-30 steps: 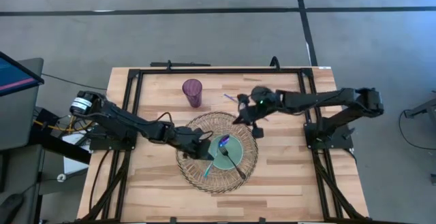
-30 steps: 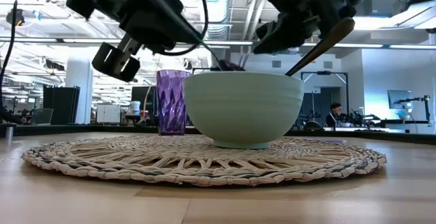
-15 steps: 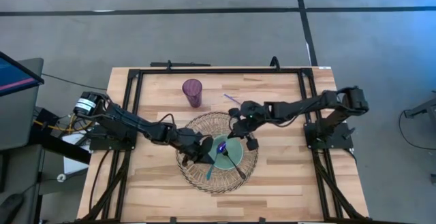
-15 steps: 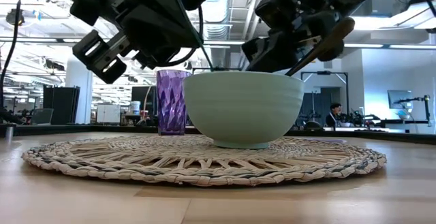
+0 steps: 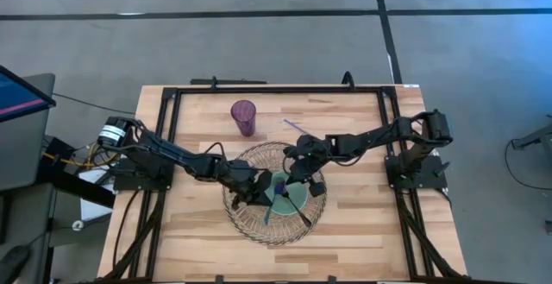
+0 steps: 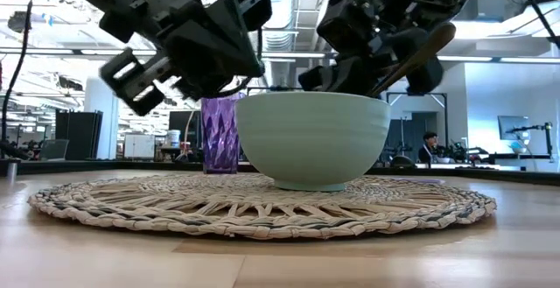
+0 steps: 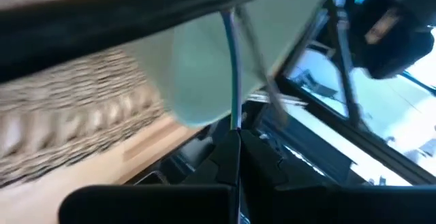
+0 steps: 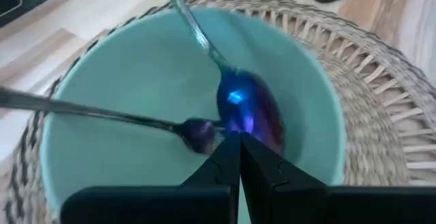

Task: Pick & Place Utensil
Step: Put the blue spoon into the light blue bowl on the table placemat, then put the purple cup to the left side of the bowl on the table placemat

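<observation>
A pale green bowl (image 5: 285, 199) (image 6: 312, 139) stands on a round woven mat (image 5: 276, 236). In it lies a spoon with an iridescent purple head (image 8: 248, 112) and a thin teal handle (image 5: 265, 215) that slants out over the rim. A second, dark-handled utensil (image 5: 302, 213) (image 8: 88, 112) leans in the bowl, its handle (image 6: 420, 52) sticking up over the rim. My left gripper (image 5: 257, 196) (image 7: 231, 134) is at the bowl's left rim, shut on the teal handle. My right gripper (image 5: 296, 173) (image 8: 231, 139) hovers shut over the bowl's inside, just above the spoon head. My left gripper pinches the spoon's thin teal handle (image 7: 233, 108) between its two fingers, at a point outside the bowl's rim. The fingers lie roughly across the handle. The spoon's head rests inside the bowl. My right gripper is close over the spoon head; whether it touches, I cannot tell.
A purple ribbed cup (image 5: 243, 116) (image 6: 220, 130) stands on the table beyond the mat, toward the far left. A thin purple stick (image 5: 291, 124) lies on the wood toward the far edge. Black frame rails run along the table's sides. Bare wood lies near and right of the mat.
My right gripper has travelled from beyond the mat's far-right edge toward the near-left, ending low over the bowl. My left gripper has barely shifted. The bowl and the dark utensil have stayed put.
</observation>
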Controlling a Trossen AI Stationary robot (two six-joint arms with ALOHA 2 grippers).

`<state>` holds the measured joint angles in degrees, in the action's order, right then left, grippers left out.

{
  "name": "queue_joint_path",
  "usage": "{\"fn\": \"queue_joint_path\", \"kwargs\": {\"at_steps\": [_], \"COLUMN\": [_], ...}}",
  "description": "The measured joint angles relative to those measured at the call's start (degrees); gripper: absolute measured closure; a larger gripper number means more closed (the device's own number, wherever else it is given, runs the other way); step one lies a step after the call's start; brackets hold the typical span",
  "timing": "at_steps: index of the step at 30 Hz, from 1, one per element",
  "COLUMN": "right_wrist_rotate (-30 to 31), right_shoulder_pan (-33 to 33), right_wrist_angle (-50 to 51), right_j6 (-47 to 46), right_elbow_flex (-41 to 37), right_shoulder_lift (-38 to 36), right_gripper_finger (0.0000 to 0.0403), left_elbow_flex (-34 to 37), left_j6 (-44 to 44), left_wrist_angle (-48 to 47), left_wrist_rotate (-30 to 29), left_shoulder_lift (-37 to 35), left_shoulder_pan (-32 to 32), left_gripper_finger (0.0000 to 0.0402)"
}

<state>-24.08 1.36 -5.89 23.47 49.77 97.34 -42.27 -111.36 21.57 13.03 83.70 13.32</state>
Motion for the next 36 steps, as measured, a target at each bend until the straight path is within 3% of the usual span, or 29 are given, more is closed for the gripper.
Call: {"fn": "queue_joint_path", "kwargs": {"at_steps": [10,22,36], "right_wrist_rotate": [0.04,0.04,-0.02], "right_shoulder_pan": [-0.21,-0.21,-0.25], "right_wrist_angle": [-0.50,-0.32,-0.08], "right_j6": [0.91,1.08,0.97], "right_elbow_flex": [-0.12,-0.12,-0.10], "right_shoulder_lift": [1.47,1.47,1.45], "right_gripper_finger": [0.0402,0.0402,0.0402], "left_elbow_flex": [0.01,0.01,0.01], "left_j6": [-3.09,-2.98,-2.94], "left_wrist_angle": [8.05,8.48,8.41], "left_wrist_rotate": [3.54,3.53,3.55], "left_shoulder_lift": [5.76,4.94,4.92], "left_shoulder_pan": [-0.33,-2.23,-2.19], "left_gripper_finger": [0.0398,0.0397,0.0355]}}
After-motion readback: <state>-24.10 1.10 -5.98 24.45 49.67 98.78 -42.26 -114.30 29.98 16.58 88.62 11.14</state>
